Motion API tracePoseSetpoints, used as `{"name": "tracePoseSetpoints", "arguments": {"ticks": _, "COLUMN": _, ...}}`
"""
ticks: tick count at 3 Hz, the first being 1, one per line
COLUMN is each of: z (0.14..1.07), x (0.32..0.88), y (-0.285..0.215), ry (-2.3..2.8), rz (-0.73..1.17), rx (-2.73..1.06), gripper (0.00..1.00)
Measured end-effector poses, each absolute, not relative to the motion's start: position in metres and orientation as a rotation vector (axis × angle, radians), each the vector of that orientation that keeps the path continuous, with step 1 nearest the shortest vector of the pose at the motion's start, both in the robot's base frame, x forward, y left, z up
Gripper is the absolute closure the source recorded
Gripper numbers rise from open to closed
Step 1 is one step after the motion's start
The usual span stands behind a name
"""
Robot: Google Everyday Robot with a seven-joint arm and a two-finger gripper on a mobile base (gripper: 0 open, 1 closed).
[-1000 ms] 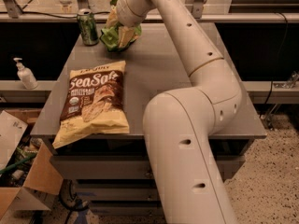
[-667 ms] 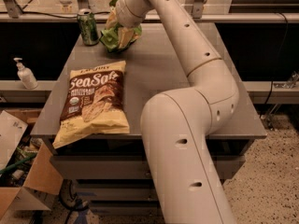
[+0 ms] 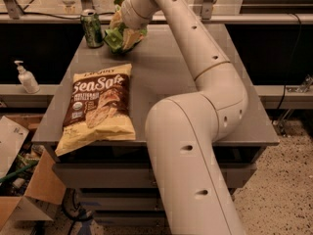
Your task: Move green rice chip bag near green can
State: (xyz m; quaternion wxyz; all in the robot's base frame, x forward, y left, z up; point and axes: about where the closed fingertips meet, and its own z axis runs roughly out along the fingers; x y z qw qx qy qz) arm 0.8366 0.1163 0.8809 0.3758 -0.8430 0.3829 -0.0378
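End effector (image 3: 121, 24) releases one green rice chip bag (image 3: 119, 38) beside one green can (image 3: 92, 28) (far edge).

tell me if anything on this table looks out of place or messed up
The green rice chip bag looks crumpled under the hand at the back of the table, beside the green can. The Sea Salt bag lies flat with its bottom corner hanging over the front edge. Nothing looks spilled.
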Motion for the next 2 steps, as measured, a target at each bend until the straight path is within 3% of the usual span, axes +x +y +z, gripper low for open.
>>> {"name": "tracePoseSetpoints", "arguments": {"ticks": 1, "z": 0.8816, "x": 0.8362, "y": 0.1163, "ry": 0.976, "rz": -0.099, "rx": -2.161, "gripper": 0.13}}
{"name": "tracePoseSetpoints", "arguments": {"ticks": 2, "z": 0.8831, "x": 0.8355, "y": 0.1131, "ry": 0.979, "rz": -0.1, "rx": -2.162, "gripper": 0.0}}
